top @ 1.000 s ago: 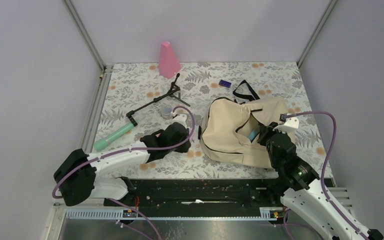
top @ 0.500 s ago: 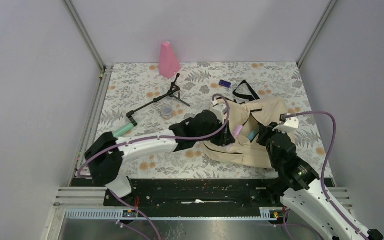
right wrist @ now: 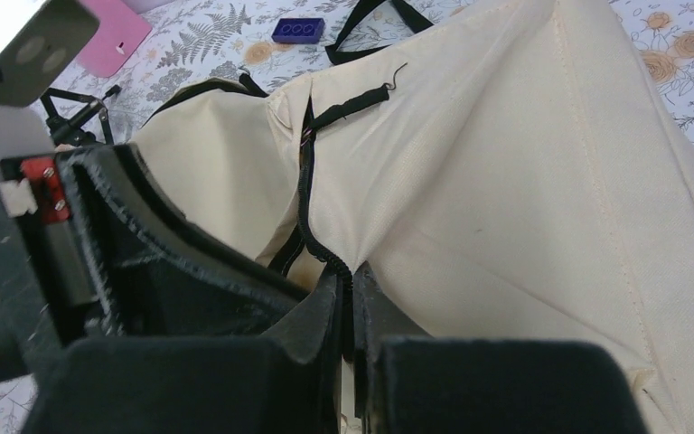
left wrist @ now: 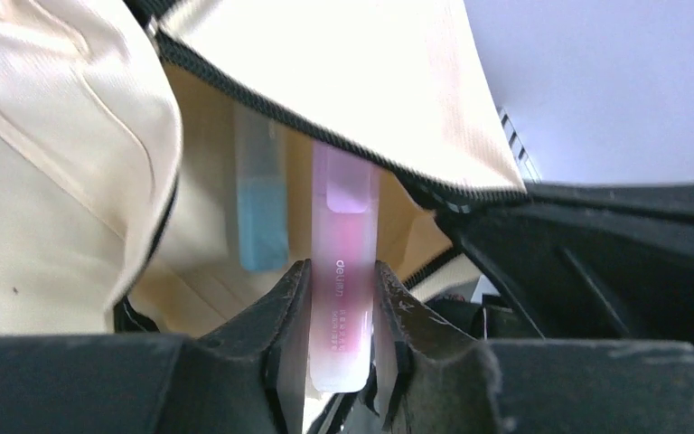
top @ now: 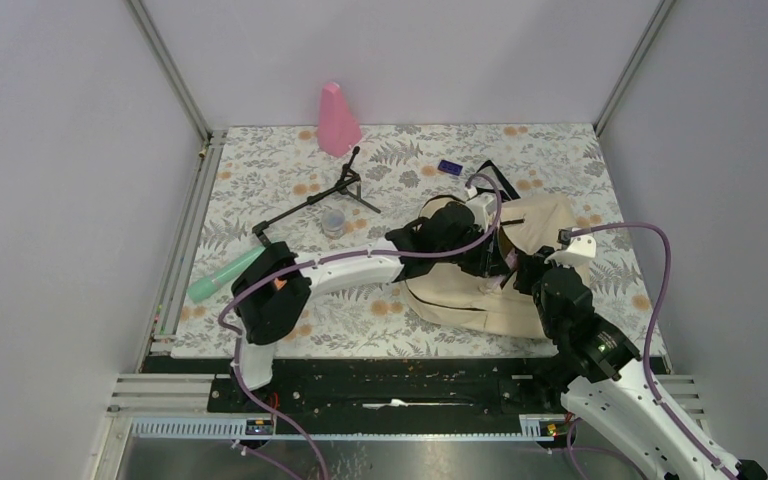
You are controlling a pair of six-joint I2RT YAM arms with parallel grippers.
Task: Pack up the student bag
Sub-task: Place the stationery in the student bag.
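Observation:
The cream student bag point(top: 460, 285) lies at the right of the table, its zipper opening facing left. My left gripper point(left wrist: 342, 316) is shut on a pink translucent tube point(left wrist: 345, 244), whose far end points into the bag's opening point(left wrist: 262, 181). A blue-and-clear tube point(left wrist: 260, 208) lies inside the bag. In the top view my left gripper point(top: 490, 258) is over the opening. My right gripper point(right wrist: 350, 303) is shut on the bag's black zipper edge point(right wrist: 312, 226) and holds the flap up; in the top view it point(top: 532, 272) sits at the bag's right side.
A pink cone point(top: 337, 120) stands at the back. A black tripod stand point(top: 315, 200), a small clear cup point(top: 333, 222), a green tube point(top: 222, 274) and a purple block point(top: 449, 167) lie on the floral mat. Black straps point(top: 490, 182) spread behind the bag.
My left arm has swung right from the mat's left side to the bag, carrying the pink tube to the opening. My right gripper has stayed holding the zipper edge.

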